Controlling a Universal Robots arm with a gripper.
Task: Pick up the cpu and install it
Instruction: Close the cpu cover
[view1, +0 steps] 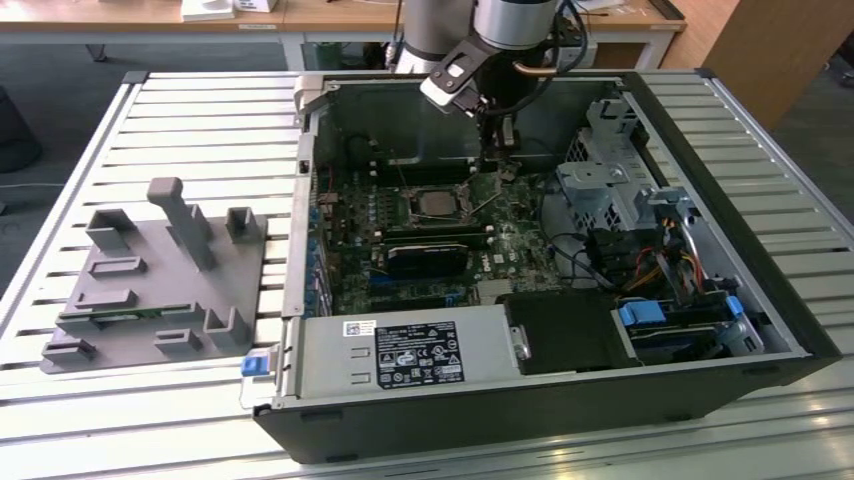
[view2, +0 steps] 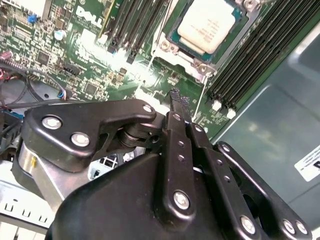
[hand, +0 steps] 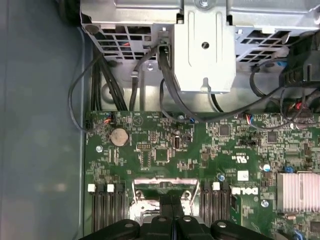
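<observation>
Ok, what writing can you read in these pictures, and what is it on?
Power supply label: too small to read.
Cpu top: print too faint to read.
Case sticker: blurred.
Motherboard: white brand logo, left unread; other marks too small.

A table (view1: 174, 110) of pale metal slats, which run side to side in the exterior view, carries two things. A black computer case (view1: 534, 425) lies on its side with the open face up. It takes up the middle and the 3 o'clock half of the table, with its near wall toward the 6 o'clock edge and its far wall toward 12 o'clock. Just beside the case, at its 9 o'clock, a flat grey holder (view1: 154, 285) with upright blocks and one taller post rests on the slats. Bare slats show at 10 and 11 o'clock, and at 3 o'clock past the case.
</observation>
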